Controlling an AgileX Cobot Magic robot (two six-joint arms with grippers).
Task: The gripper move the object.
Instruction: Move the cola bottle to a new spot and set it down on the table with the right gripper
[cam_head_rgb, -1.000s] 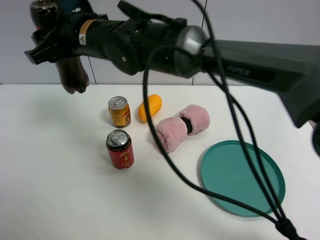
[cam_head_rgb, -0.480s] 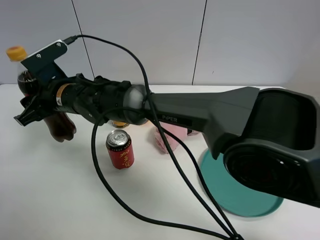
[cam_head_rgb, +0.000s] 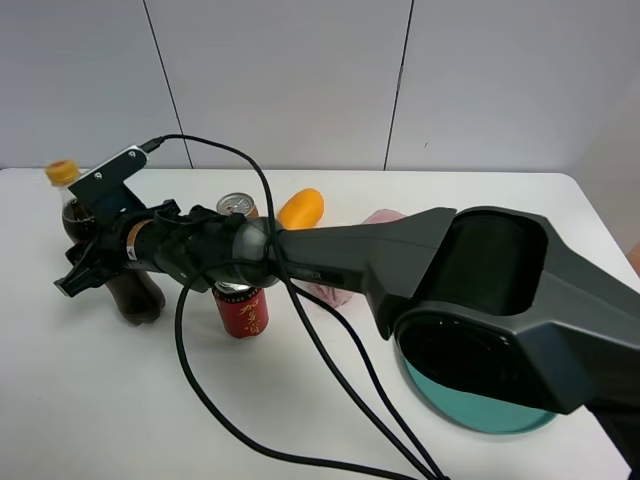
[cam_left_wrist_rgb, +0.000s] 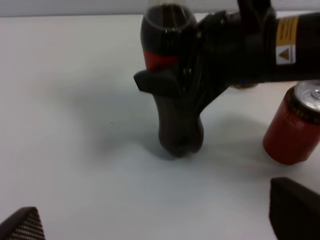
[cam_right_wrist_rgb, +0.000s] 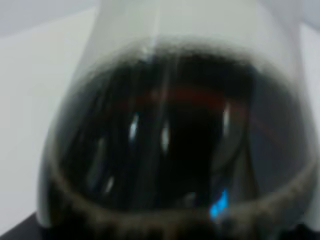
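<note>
The cola bottle (cam_head_rgb: 72, 214) has a yellow-orange cap and a red label. It stands upright at the far left of the table, and its base looks to rest on the surface. My right gripper (cam_head_rgb: 88, 262) reaches across from the right and is shut on the bottle's middle. The left wrist view shows the bottle (cam_left_wrist_rgb: 176, 131) with the right gripper (cam_left_wrist_rgb: 172, 82) clamped on it. The right wrist view is filled by the bottle's dark cola (cam_right_wrist_rgb: 175, 145). My left gripper (cam_left_wrist_rgb: 157, 220) is open and empty, in front of the bottle.
A red can (cam_head_rgb: 240, 308) stands just right of the bottle. A gold can (cam_head_rgb: 236, 203), an orange fruit (cam_head_rgb: 301, 208) and a pink plush (cam_head_rgb: 386, 216) lie behind the arm. A teal plate (cam_head_rgb: 500, 418) sits at the front right. Black cables hang over the table's middle.
My right gripper has come down with the bottle, from high above the table's left to the table surface. The cans have not moved.
</note>
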